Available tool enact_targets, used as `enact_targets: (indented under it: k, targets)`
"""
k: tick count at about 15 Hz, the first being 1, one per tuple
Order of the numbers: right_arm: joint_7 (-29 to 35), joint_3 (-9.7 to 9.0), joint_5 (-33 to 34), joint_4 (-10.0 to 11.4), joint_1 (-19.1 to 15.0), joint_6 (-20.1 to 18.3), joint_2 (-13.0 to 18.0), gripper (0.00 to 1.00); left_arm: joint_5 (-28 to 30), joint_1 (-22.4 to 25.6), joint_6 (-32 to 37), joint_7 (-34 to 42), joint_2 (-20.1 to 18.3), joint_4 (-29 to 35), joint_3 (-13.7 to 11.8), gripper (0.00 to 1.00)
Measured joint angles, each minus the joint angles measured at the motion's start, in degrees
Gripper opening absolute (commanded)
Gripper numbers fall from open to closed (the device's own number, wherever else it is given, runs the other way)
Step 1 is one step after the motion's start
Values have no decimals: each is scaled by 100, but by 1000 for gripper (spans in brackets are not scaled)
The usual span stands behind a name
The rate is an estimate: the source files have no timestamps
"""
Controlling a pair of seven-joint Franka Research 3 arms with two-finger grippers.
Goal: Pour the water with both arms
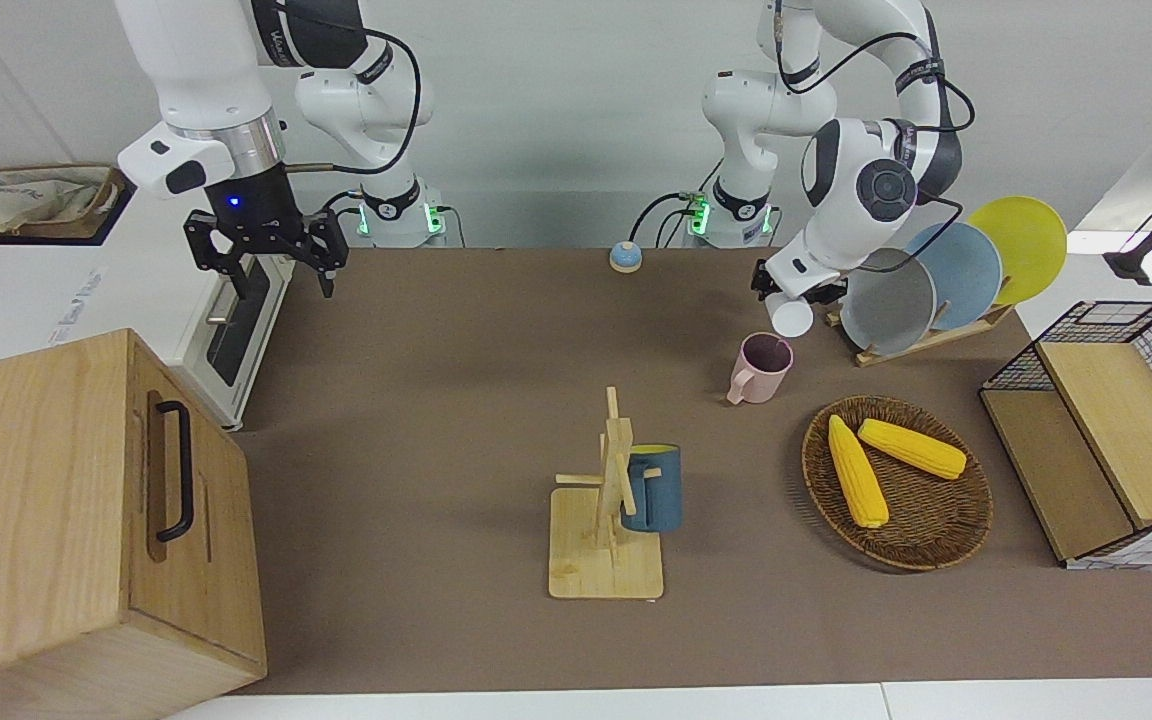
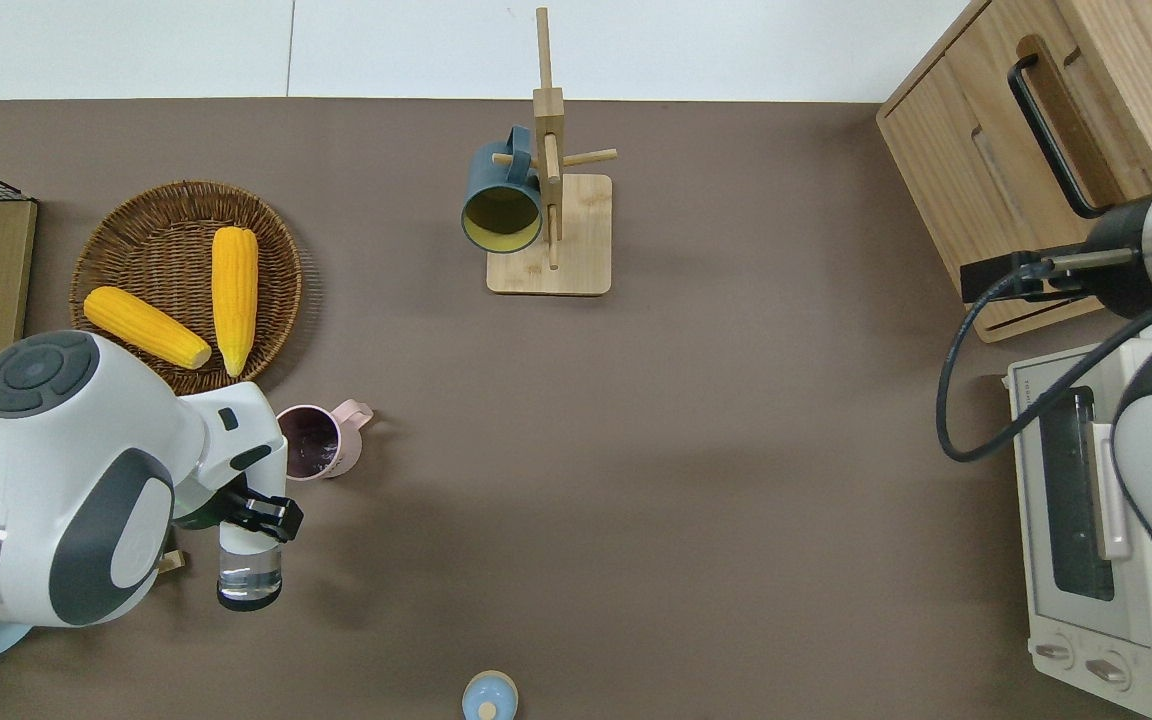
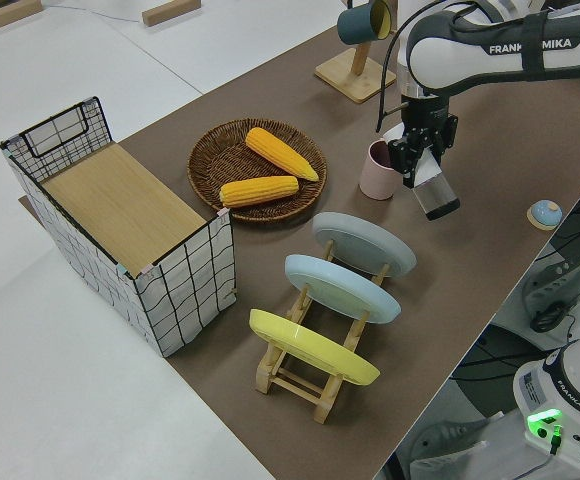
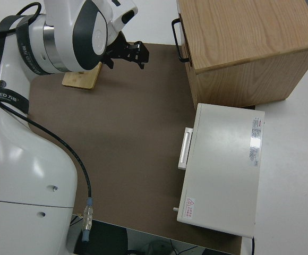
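My left gripper (image 2: 261, 512) is shut on a white and clear container with a black end, which it holds tilted above the table. The container (image 1: 792, 316) hangs right beside a pink mug (image 1: 762, 368) with a dark inside, on the side nearer to the robots. In the left side view the container (image 3: 433, 194) slants down from the left gripper (image 3: 419, 158), next to the pink mug (image 3: 378, 172). Whether the container holds water does not show. The right arm is parked, and its right gripper (image 1: 281, 268) is open and empty.
A wooden mug tree (image 1: 608, 560) carries a blue mug (image 1: 653, 490) mid-table. Toward the left arm's end are a wicker basket (image 1: 936, 548) with two corn cobs, a plate rack (image 1: 921, 285) and a wire basket (image 1: 1116, 440). A wooden cabinet (image 1: 46, 500), white oven (image 1: 226, 330) and small bell (image 1: 625, 257) also stand here.
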State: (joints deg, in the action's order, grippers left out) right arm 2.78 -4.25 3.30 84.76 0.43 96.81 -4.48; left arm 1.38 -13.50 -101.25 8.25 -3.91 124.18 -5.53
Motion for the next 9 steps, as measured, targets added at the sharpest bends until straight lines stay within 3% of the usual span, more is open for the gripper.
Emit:
enact_targets:
  k: [9]
  targets:
    - [1, 0, -1, 0, 0, 0, -1, 981, 0, 0, 134, 0, 90, -56, 0, 0]
